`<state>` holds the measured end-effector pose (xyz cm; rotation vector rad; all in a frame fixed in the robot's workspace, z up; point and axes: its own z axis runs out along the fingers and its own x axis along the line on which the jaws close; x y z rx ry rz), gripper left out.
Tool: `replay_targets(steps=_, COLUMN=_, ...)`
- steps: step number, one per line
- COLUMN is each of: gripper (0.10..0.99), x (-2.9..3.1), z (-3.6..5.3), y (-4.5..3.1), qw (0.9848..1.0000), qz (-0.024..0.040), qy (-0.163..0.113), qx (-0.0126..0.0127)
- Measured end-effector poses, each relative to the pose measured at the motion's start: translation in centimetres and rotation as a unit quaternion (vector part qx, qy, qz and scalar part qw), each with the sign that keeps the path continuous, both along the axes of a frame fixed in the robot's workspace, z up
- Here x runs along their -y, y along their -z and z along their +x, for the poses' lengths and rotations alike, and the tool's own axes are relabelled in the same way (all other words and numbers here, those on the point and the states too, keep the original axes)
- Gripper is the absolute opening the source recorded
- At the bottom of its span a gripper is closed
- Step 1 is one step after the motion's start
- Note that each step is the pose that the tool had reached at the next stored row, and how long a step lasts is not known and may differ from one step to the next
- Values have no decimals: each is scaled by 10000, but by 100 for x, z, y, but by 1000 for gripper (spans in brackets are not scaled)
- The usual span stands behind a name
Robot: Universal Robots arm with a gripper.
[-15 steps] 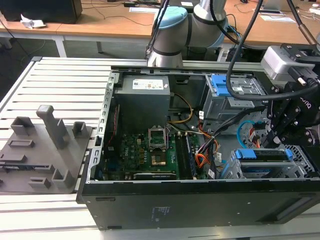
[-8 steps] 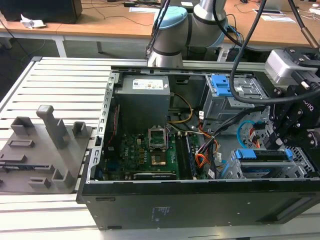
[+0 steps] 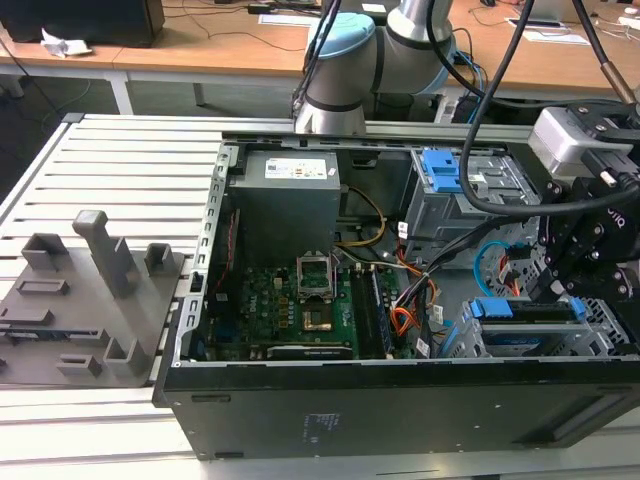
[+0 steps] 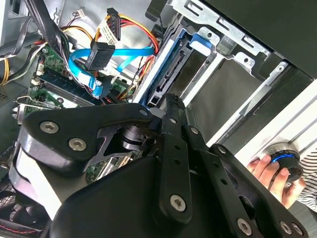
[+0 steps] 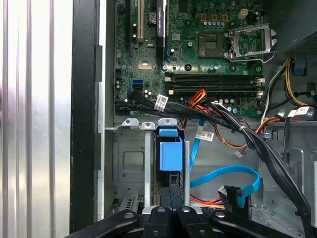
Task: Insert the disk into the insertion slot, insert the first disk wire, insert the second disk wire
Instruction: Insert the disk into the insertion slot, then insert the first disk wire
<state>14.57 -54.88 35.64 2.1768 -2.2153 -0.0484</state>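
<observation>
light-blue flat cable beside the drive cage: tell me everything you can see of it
The second disk wire is a thin, flat, light-blue cable, plastic-sheathed by its look. In the first wrist view it arcs in an open loop above the case floor, beside the insertion slot. It ends in a small dark plug that seems to hang free, mated to nothing, with red and orange wires just under it. Where its other end goes is hidden among other cables.

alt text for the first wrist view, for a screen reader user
The gripper is close to the blue-framed disk, which sits in the grey insertion slot of an open computer case. A light-blue wire loops beside it, with the motherboard beyond.
</observation>
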Motion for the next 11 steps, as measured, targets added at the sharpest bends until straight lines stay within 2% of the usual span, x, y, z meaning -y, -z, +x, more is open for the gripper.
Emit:
replay_targets(steps=8, gripper=114, x=0, z=2, y=0, qw=10000, qz=0, qy=0, qx=0)
replay_targets(steps=9, gripper=169, x=0, z=2, y=0, qw=10000, qz=0, qy=0, qx=0)
replay_targets(steps=10, gripper=169, x=0, z=2, y=0, qw=10000, qz=0, qy=0, qx=0)
replay_targets(steps=11, gripper=235, x=0, z=2, y=0, qw=10000, qz=0, qy=0, qx=0)
